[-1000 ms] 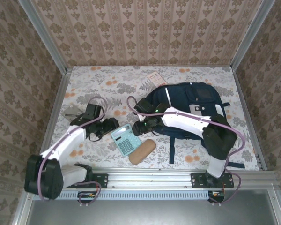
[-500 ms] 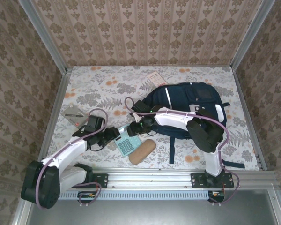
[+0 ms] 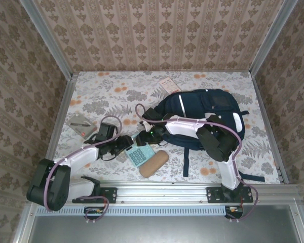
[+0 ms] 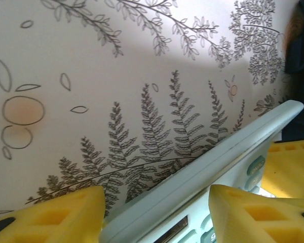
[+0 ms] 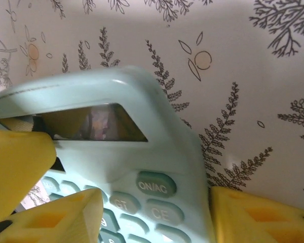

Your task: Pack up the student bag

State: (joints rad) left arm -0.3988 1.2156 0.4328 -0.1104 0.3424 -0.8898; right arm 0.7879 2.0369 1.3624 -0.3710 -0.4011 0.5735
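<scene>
The student bag point(image 3: 207, 109), navy with white stripes, lies flat at the right of the table. A pale teal calculator point(image 3: 140, 155) lies left of it, near the front. My left gripper point(image 3: 127, 144) is at the calculator's upper left edge. In the left wrist view that edge point(image 4: 218, 167) runs between the yellow fingers point(image 4: 55, 212), which are still apart. My right gripper point(image 3: 145, 144) is at the upper right corner. In the right wrist view the calculator point(image 5: 142, 162) sits between the jaws of the right gripper point(image 5: 157, 217), one finger over the keys and one against the side.
A cork-coloured oblong case point(image 3: 153, 163) lies just right of the calculator at the front. A small booklet point(image 3: 168, 85) sits behind the bag. A grey flat item point(image 3: 81, 123) lies at the left. A dark bag strap point(image 3: 185, 159) trails toward the front edge.
My left gripper has moved right onto the calculator's edge and narrowed its jaws. My right gripper has come down and left from the bag onto the calculator's corner.
</scene>
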